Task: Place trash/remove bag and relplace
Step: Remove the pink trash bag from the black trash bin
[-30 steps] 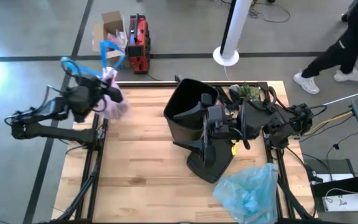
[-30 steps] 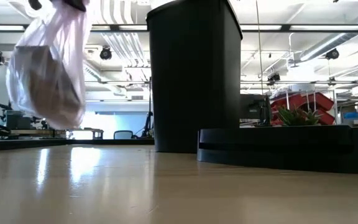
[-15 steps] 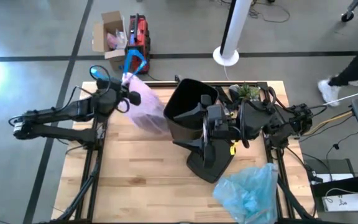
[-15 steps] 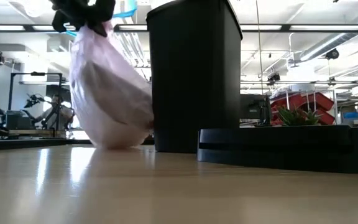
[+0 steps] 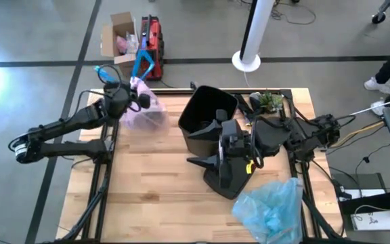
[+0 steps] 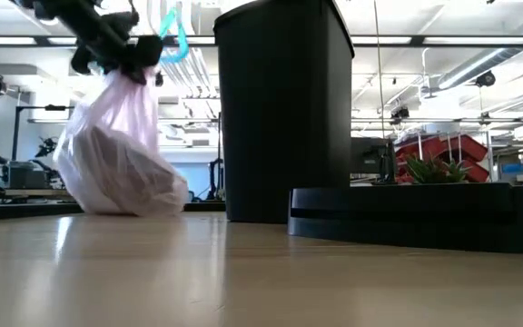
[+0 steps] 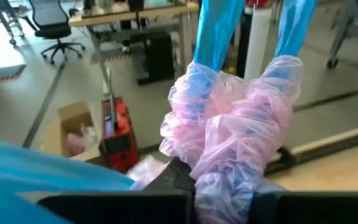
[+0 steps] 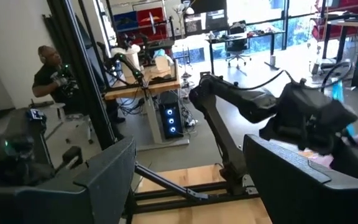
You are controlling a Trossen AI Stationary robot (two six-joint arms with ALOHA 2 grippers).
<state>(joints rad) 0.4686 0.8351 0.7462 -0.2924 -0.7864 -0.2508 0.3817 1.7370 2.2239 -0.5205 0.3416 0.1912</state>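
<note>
The desk is a pale wooden slab on a dark frame, filling most of the high view; on it, a little toward one o'clock from the centre, stands the black bin, open-topped and upright, with its flat black lid lying on the boards at its five o'clock side, the two just beside each other; in the low view the bin rises tall and the lid lies low to its right. The left arm reaches in from nine o'clock toward the desk's eleven o'clock corner; the right arm comes in from three o'clock, ending close by the bin. The bag, pale pink and full, sits at the eleven o'clock corner with its bottom resting on the desk in the low view; its blue ties stand up above the gathered neck. A crinkly light blue bag lies at five o'clock near the desk's edge. The left gripper has its fingers clamped tight on the bag's bunched neck; the right gripper has its fingers spread wide apart, gripping nothing.
</note>
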